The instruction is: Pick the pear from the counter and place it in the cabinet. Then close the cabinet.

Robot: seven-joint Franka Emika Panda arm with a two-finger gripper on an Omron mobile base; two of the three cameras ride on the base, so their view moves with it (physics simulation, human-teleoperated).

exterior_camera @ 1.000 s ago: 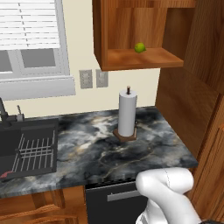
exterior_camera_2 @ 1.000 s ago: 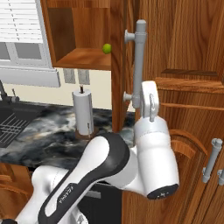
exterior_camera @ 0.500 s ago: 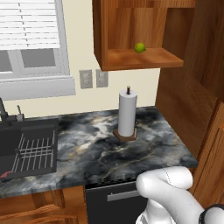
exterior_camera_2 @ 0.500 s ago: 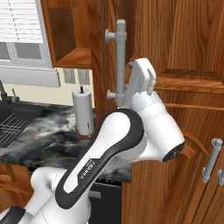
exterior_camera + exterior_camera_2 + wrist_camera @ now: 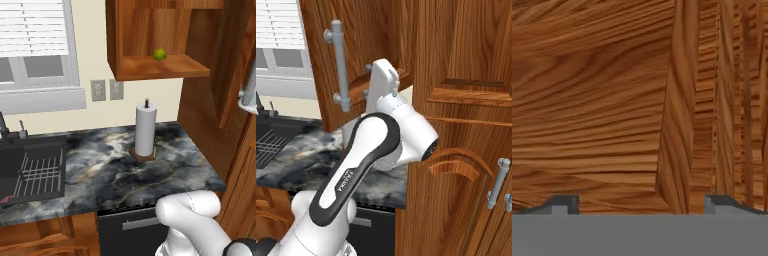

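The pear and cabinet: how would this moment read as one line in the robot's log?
pear: on cabinet shelf | cabinet door: partly open | end effector: open, empty, facing door wood | phase: closing the door

The cabinet (image 5: 150, 45) mouth stands open above the paper towel roll (image 5: 145, 131); its door (image 5: 356, 55) swung partway across

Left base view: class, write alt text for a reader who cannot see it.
A small green pear sits on the shelf of an open wooden wall cabinet. Below, a paper towel roll stands on a dark marbled counter, with a black sink at the left.
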